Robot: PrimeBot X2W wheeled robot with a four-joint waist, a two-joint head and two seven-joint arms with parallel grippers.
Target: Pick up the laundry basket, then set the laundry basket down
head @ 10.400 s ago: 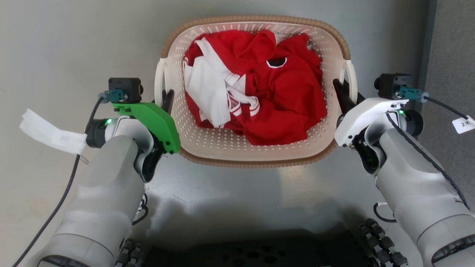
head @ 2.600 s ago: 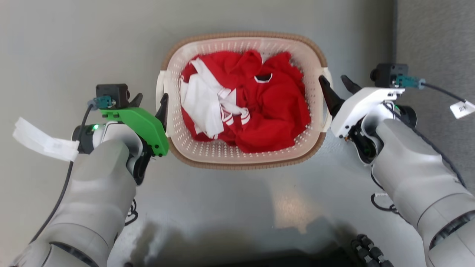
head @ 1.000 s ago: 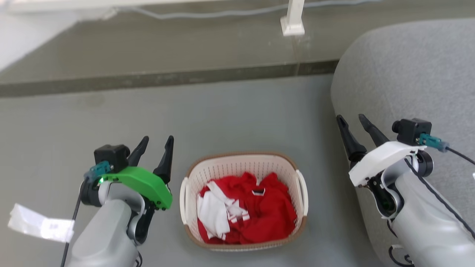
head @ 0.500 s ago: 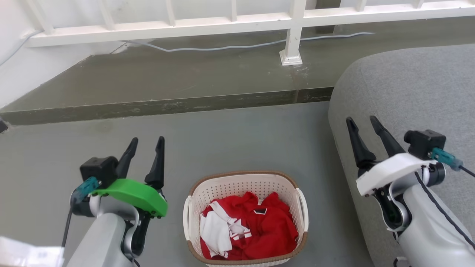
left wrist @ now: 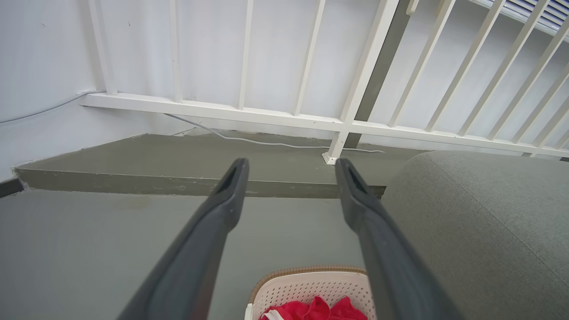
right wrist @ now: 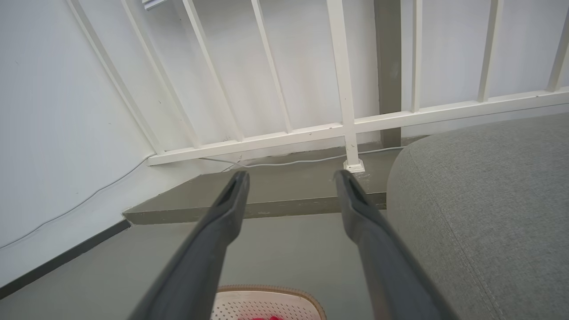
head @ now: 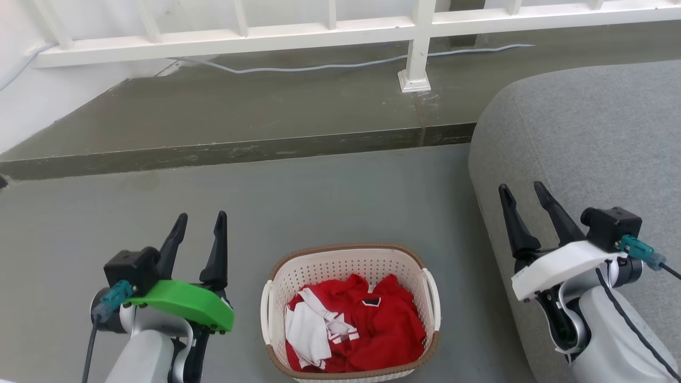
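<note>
**Laundry basket (head: 340, 264) on the floor (head: 330, 202), grippers free**

The laundry basket sits on the floor, full of red clothes (head: 388, 330). The left gripper (head: 201, 215) and right gripper (head: 520, 186) hang one at each side of it, fingers apart, holding nothing. It rests by itself, so I think the job is done. Far off stands a white railing (head: 266, 36).

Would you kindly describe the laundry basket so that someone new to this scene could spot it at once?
Start at the grey upholstered seat on the right; on the grey floor left of it stands the laundry basket. It alone is cream, perforated and brown-rimmed, holding red and white clothes.
</note>
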